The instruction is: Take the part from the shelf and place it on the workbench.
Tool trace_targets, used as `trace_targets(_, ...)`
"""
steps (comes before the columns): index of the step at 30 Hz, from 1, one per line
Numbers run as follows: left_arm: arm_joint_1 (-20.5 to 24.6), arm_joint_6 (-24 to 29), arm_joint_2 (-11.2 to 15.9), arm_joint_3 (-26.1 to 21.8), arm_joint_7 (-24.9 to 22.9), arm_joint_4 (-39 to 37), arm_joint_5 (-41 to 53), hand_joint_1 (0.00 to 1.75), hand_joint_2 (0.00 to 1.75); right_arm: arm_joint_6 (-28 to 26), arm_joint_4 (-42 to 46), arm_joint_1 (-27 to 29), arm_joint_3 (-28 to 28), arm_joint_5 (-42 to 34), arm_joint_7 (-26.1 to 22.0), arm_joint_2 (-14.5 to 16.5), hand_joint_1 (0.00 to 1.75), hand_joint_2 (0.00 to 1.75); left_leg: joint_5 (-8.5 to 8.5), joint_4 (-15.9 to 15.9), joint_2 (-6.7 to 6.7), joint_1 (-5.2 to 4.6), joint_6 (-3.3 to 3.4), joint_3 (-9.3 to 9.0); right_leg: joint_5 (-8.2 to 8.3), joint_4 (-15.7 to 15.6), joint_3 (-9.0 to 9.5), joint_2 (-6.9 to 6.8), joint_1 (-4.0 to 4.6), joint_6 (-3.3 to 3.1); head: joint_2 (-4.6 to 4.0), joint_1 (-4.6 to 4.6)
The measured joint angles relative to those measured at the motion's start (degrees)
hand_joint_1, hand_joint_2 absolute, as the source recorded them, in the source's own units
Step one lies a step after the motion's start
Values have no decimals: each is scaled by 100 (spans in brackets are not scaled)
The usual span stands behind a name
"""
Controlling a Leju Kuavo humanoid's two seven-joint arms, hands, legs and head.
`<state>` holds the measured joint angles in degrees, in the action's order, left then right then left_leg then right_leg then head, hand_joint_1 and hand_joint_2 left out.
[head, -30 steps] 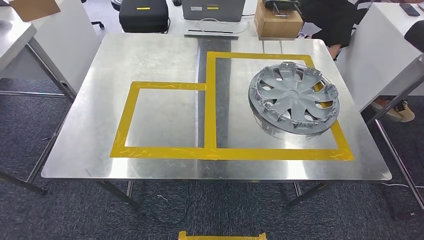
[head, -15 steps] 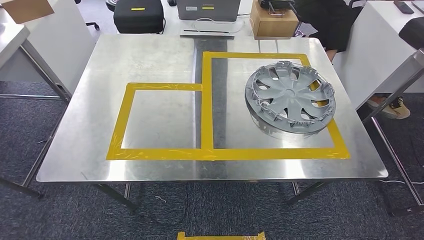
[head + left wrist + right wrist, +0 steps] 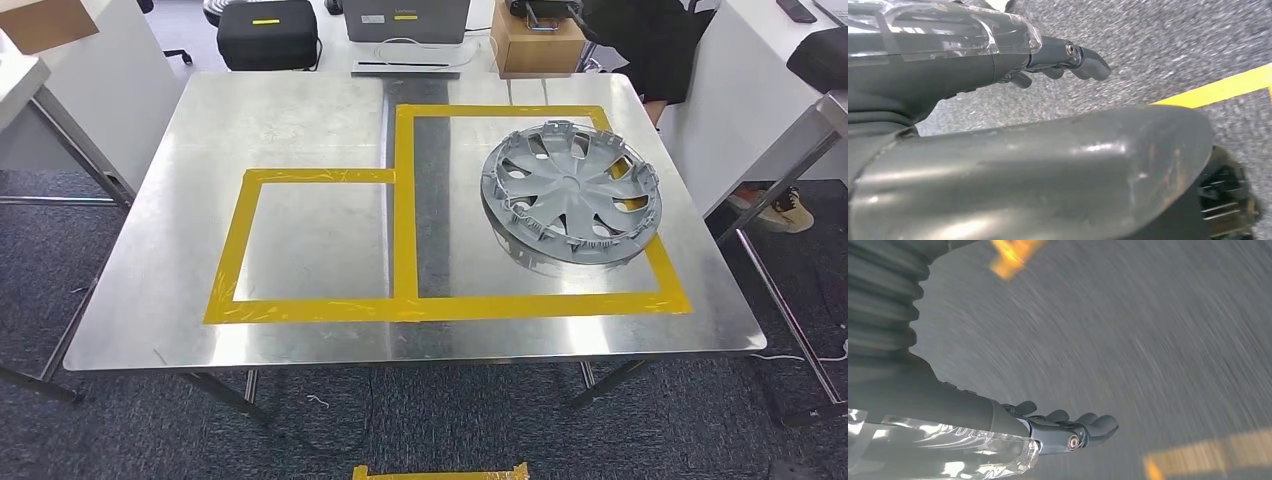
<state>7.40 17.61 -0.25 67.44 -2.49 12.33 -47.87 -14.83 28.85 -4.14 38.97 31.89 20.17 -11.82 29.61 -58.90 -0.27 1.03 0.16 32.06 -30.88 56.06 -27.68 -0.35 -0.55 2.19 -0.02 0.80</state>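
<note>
The whole head view has slid left across the last second, counter and floor together, so the camera is moving, not the things. The hubcap (image 3: 570, 192) keeps its place on the counter (image 3: 300, 110): right of centre in the frame, inside the larger yellow tape frame (image 3: 405, 210), its right rim over the tape's right strip. Judged from this, the part already lies on the workbench and the placing looks done; the robot seems to be turning or stepping off.

The left robot hand (image 3: 1058, 62) hangs over grey carpet (image 3: 1173, 40), fingers loosely stretched out, holding nothing. The right robot hand (image 3: 1068, 427) also hangs over carpet, blurred by motion, fingers loosely bent and apart, nothing in it.

The counter is bare brushed metal with a darker strip down the middle and two joined tape squares, the smaller at centre left. At the top edge stand a black case (image 3: 265, 35), a grey box (image 3: 405, 20) and a cardboard box (image 3: 535, 40). A person in dark clothes (image 3: 650, 40) sits at upper right, a shoe (image 3: 775, 210) by the white table (image 3: 760, 90). A tape mark (image 3: 440, 471) lies on the floor at the bottom.
</note>
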Motion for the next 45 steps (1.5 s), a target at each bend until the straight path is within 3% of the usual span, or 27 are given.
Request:
trace_targets(5,4,34,19,-43,124,0,44,0,0,531,-768,-77,-122,263,-115,775,0,0,-2,24,21,-5,-5,-13,-4,2,5,8,-5,-13,0,0)
trace_targets(17,5,-21,73,-61,141,0,127,0,0,1080,-1531,-143,-350,586,-307,1612,0,0,3,28,50,-6,-15,-19,-3,2,3,30,-7,-20,0,-3)
trace_targets(25,4,-267,-33,-55,-70,0,180,0,0,1269,-1663,-179,-544,929,153,1631,0,0,3,27,45,-17,-14,-21,0,0,4,34,-18,-22,0,-3)
trace_targets(35,4,-298,-102,-52,-115,0,198,0,0,1295,-1719,-184,-688,956,217,1565,0,0,3,27,29,-17,-13,-21,1,-1,4,34,-17,-24,0,-3)
trace_targets(42,5,-439,-103,-52,-534,0,317,0,0,1335,-1733,-191,-776,986,453,1478,0,0,3,27,24,-17,-13,-21,1,-1,4,35,-18,-24,0,-3)
trace_targets(45,5,-369,-92,-52,-417,0,342,0,0,1344,-1739,-192,-815,1005,492,1453,0,0,3,27,24,-17,-13,-21,1,-1,4,34,-18,-24,0,-3)
